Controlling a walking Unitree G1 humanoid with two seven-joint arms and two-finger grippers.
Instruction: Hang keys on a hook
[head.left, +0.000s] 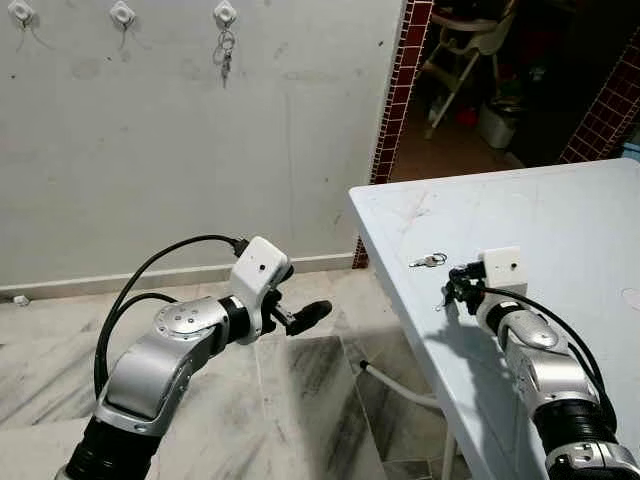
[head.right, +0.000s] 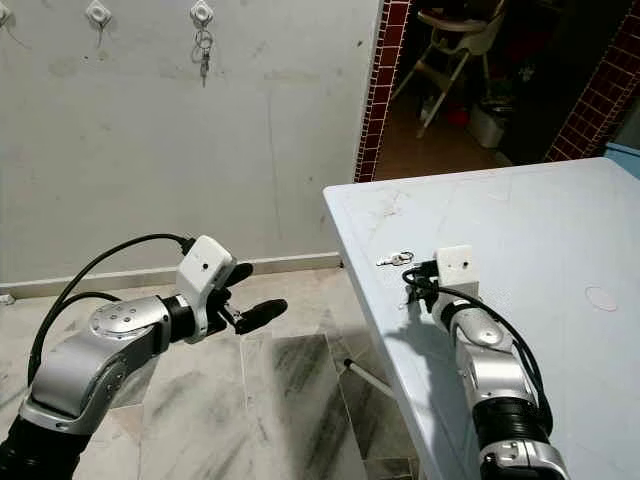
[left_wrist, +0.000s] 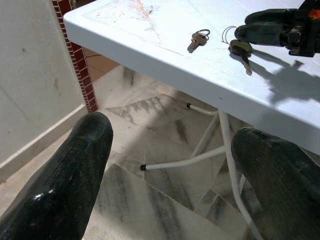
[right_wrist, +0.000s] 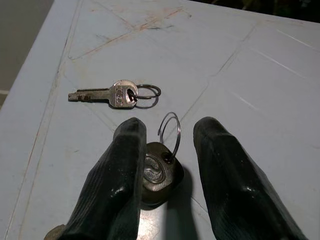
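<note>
Between my right gripper's parted, empty fingers lies a small dark-headed key, light, stiff and slippery; I'd pinch its head, not the thin ring.

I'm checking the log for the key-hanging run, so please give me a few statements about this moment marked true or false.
1. Two keys are on the pale blue plastic table. True: a silver key on a ring and a dark-headed key on a wire ring.
2. The right gripper has its jaws on either side of the dark-headed key. True; they stand apart.
3. All three white wall hooks are bare. False: the rightmost hook already holds a bunch of hanging keys.
4. The left gripper rests on the table. False: it hangs over the marble floor, jaws open.
</note>
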